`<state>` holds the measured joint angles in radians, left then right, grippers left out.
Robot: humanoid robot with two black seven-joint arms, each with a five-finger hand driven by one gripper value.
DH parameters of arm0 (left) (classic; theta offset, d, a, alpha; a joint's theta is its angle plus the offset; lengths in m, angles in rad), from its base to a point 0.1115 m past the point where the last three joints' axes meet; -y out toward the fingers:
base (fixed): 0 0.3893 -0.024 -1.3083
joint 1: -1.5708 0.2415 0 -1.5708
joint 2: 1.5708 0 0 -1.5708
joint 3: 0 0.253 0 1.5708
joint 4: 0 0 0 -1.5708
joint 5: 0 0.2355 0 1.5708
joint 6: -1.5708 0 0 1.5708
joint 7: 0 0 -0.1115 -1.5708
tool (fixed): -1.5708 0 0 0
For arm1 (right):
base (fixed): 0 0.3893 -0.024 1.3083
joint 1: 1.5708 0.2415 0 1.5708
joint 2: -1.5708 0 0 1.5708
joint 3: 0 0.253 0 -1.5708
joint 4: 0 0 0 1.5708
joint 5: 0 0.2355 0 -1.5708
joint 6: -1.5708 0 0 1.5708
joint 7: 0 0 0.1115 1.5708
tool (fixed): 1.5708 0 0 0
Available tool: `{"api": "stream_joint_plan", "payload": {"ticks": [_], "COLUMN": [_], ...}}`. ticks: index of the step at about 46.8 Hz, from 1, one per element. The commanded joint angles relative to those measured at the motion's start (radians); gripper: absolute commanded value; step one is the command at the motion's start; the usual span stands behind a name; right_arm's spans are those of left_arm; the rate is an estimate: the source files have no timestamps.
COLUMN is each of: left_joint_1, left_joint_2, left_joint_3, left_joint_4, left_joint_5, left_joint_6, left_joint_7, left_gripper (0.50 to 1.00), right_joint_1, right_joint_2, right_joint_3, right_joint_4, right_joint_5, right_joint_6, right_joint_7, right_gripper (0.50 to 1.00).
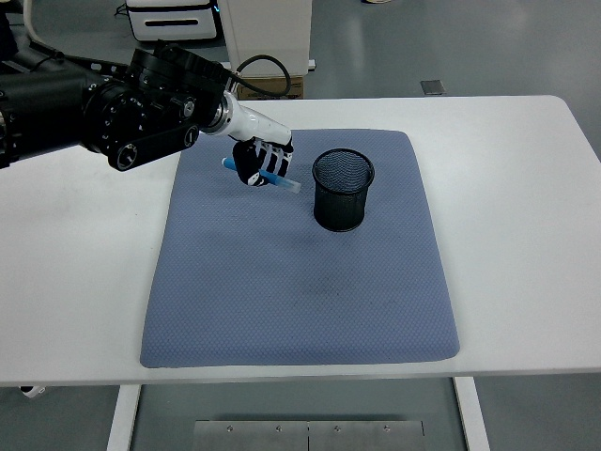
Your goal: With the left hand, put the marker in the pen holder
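My left hand (262, 163) hangs above the blue mat (300, 282), its fingers curled around a light blue marker (278, 179). The marker lies slanted in the grasp, one end poking out to the lower right toward the pen holder. The black mesh pen holder (343, 190) stands upright on the mat's far right part, just right of the hand. A small gap separates the marker's tip from the holder's rim. The right arm is out of sight.
The mat covers the middle of the white table (526, 235). Beyond the table's far edge stand a white cabinet (268, 38) and a cardboard box (270, 87). A black cable (258, 70) loops above my left wrist.
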<state>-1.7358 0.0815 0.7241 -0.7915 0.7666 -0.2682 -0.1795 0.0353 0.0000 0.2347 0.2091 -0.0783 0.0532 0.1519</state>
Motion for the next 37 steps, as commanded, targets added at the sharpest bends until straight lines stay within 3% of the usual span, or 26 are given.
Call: {"api": "stream_joint_plan", "payload": {"ticks": [1,37], "left_joint_1": [-0.007,-0.044], "left_joint_2": [-0.002,-0.04], "left_joint_3": [-0.011,-0.143], "left_joint_4": [0.0,0.0], "left_joint_5": [-0.004,-0.009], "left_joint_6": [0.0,-0.02], "left_joint_7": [0.0,0.003], "left_gripper": [0.5,0.5], "right_joint_1": [0.0,0.0], "right_joint_2": [0.0,0.0], "right_joint_3": [0.0,0.0], "right_joint_4": [0.001,0.001], "right_joint_5": [0.0,0.0], "right_joint_6": [-0.001,0.0], "right_joint_7": [0.0,0.0], "right_gripper": [1.0,1.0]}}
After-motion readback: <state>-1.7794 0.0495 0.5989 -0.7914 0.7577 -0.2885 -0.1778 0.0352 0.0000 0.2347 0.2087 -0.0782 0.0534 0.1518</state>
